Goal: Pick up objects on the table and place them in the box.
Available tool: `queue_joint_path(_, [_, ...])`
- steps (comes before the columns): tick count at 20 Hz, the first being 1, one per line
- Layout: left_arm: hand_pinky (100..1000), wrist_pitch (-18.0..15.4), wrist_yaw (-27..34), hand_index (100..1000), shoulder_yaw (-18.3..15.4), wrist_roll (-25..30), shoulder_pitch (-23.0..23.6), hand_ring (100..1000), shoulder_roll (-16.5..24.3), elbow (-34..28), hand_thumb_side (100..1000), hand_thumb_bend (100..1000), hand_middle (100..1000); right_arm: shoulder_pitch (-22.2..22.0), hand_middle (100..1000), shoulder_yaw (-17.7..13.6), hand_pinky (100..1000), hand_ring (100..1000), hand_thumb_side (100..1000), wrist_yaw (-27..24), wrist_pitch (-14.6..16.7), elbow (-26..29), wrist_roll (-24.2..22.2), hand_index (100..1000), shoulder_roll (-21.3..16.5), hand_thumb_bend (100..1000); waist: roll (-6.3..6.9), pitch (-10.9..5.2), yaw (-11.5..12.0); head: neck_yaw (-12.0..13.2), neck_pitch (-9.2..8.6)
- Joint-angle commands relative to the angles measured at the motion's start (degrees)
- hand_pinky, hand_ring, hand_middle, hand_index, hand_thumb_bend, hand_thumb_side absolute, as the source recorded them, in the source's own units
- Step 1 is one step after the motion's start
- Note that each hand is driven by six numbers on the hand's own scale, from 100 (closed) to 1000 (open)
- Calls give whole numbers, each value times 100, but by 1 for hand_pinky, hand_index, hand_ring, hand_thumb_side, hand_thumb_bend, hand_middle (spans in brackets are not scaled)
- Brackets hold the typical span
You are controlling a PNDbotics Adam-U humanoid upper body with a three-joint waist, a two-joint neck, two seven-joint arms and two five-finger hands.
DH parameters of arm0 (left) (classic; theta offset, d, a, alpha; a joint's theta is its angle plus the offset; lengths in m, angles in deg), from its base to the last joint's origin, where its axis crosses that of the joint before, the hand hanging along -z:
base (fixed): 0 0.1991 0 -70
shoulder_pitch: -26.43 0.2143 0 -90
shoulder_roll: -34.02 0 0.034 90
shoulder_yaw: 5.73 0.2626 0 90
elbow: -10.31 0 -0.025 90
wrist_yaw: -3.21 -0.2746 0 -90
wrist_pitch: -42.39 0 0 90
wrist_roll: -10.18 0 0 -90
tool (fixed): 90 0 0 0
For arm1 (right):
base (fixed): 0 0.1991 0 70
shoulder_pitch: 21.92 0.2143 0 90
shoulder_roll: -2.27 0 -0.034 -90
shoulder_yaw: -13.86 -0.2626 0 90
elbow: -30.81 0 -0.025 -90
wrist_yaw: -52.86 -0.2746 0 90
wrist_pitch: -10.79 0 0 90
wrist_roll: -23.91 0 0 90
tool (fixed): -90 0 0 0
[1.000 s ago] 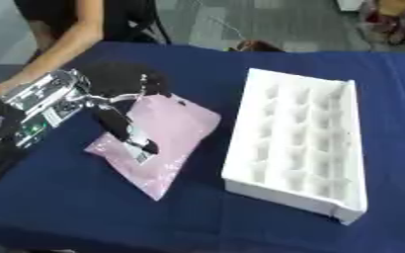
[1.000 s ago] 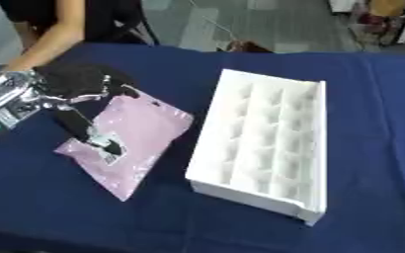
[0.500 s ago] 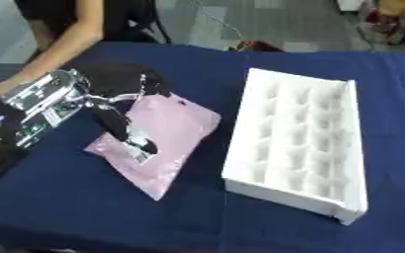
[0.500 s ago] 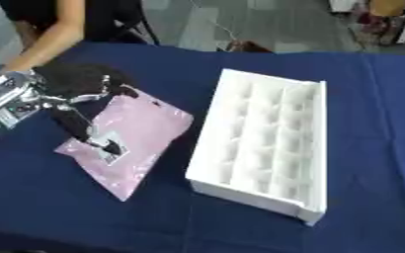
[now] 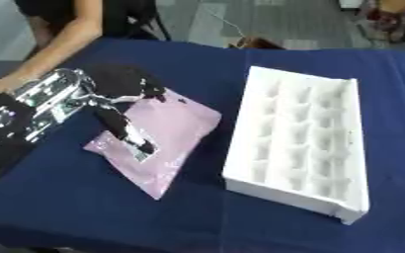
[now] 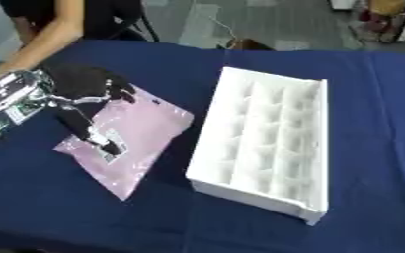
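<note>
a flat pink pouch is seen lying on the blue-covered table, just left of the white compartmented box, whose cells hold nothing. the left hand is laid over the pouch's upper left part, its dark fingers stretched down across the pink surface; whether they are pinched on it cannot be told.

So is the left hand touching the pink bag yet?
Touching. In the left eye view, the left hand lies over the pink bag, with a finger reaching down onto its surface and no gap visible between them.
</note>
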Motion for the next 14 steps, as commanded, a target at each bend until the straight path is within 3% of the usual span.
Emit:
queue_joint_path(1, [928,-78,-148,936,8,-15,-59,974,54,47,991,816,919,97,804,-23,593,688,696,-33,12,63,-5,938,-99,100,-23,-32,-9,57,-3])
queue_joint_path(14, [937,-299,-819,931,230,-144,39,978,-197,196,1000,829,914,110,805,-9,595,689,690,-45,40,69,-3,938,-71,100,-116,28,-39,106,-3])
